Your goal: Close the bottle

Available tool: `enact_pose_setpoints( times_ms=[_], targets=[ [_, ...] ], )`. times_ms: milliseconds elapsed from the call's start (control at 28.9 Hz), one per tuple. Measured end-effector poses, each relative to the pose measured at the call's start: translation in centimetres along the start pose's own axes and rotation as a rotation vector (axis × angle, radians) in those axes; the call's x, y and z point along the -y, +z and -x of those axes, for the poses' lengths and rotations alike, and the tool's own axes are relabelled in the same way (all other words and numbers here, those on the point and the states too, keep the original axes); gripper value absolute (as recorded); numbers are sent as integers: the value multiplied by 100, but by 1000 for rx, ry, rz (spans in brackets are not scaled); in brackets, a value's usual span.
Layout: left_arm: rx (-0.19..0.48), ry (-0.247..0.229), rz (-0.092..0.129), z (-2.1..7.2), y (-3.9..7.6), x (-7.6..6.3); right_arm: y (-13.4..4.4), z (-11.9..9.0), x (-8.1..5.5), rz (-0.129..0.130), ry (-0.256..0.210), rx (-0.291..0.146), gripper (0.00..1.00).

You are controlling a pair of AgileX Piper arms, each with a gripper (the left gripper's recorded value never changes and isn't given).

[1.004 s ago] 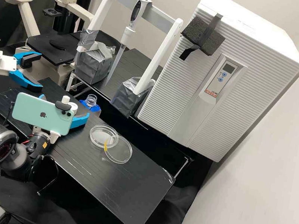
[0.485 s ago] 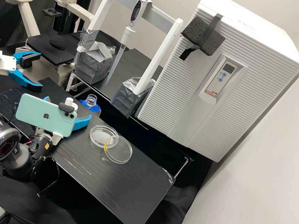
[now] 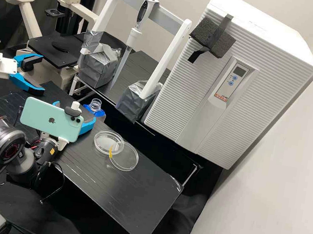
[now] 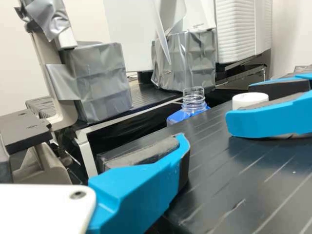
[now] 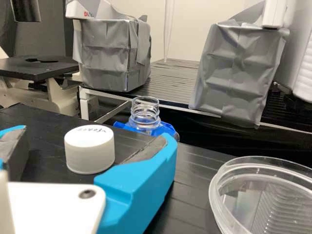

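Note:
The bottle (image 3: 96,104) has a clear threaded neck and a blue body. It stands uncapped at the bench's far edge (image 4: 193,97) (image 5: 145,113). Its white cap (image 5: 89,148) rests flat on the bench just in front of it. My right gripper (image 3: 75,114) (image 5: 92,141), which carries a teal phone, sits low on the bench. It is open, with one blue finger on either side of the cap and a gap on one side. The left wrist view shows that cap (image 4: 250,100) from the side. My left gripper (image 3: 41,76) hangs open to the left, holding nothing.
Two clear petri dishes (image 3: 108,142) (image 3: 124,156) lie mid-bench, right of the right gripper. Behind the bottle are a pipette stand with grey taped weights (image 3: 97,64) (image 3: 137,98), a microscope (image 3: 38,35) and a large white machine (image 3: 230,77).
My right gripper has slid forward along the bench toward the bottle, bringing its fingers around the cap. The left arm has stayed where it was.

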Motion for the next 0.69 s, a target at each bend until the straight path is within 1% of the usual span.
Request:
enact_pose_setpoints(
  times_ms=[346,519,693],
  targets=[
    [5,4,-3,-14,8,-11,12,0,-4,-1,2,6,0],
    [6,15,-9,-36,-2,-41,27,3,-18,-1,9,13,0],
    [13,14,-9,-45,21,-39,27,3,-18,-1,9,13,0]
  ],
)
